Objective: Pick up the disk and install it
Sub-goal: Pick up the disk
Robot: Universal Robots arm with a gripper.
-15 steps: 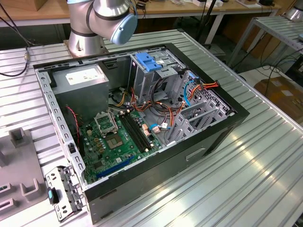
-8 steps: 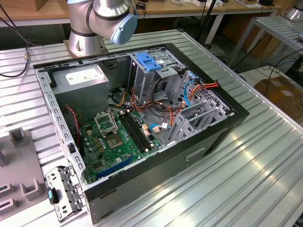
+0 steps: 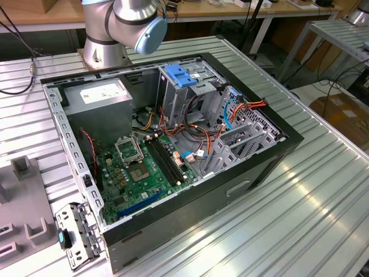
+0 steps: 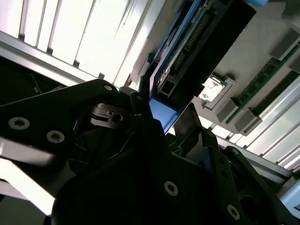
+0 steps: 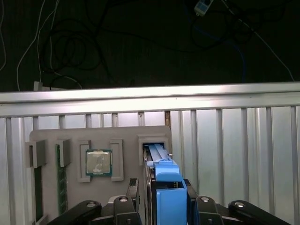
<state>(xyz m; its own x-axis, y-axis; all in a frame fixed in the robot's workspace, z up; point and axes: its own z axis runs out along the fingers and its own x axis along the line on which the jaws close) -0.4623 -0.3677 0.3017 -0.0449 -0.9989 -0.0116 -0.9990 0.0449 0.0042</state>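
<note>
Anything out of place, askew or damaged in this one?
Nothing stands out. The disk stands on edge in a slot of the grey tray, with the gripper at it; the processor chip sits square in its pocket.

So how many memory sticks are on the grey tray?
2: an outer stick at the tray end, an inner stick beside it, toward the disk. More may be hidden.

Lab: open computer case [image 3: 190,210], aluminium table [image 3: 305,219]
</note>
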